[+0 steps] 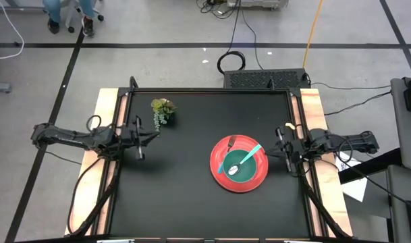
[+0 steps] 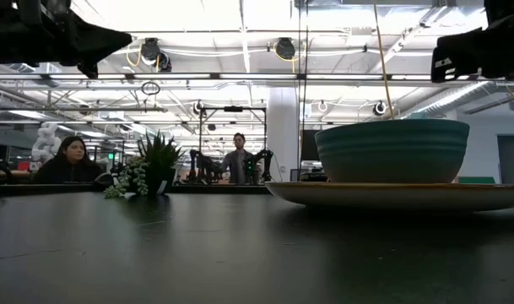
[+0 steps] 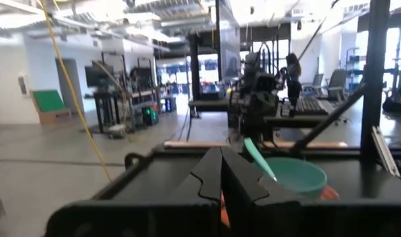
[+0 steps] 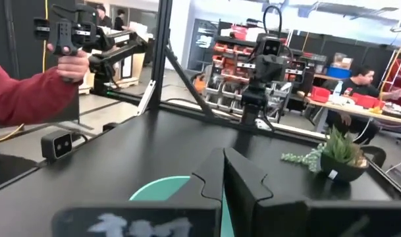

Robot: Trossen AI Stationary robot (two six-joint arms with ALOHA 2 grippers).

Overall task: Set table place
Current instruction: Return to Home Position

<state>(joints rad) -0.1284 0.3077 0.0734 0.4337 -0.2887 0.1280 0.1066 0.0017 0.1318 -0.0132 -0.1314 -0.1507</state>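
On the black table, right of its middle, lies the red plate with the teal bowl standing on it. The teal-handled spoon rests in the bowl, its handle leaning over the far right rim. A slim dark piece, seemingly the fork, lies on the plate's far part. My left gripper hovers shut at the table's left side, pointing level toward the plate. My right gripper hovers shut just right of the plate, above it in the low view. Neither touches anything.
A small potted green plant stands at the far left of the table. Wooden strips run along both short sides. Beyond the table, a person's red-sleeved hand holds a hand-held device, and people sit in the room behind.
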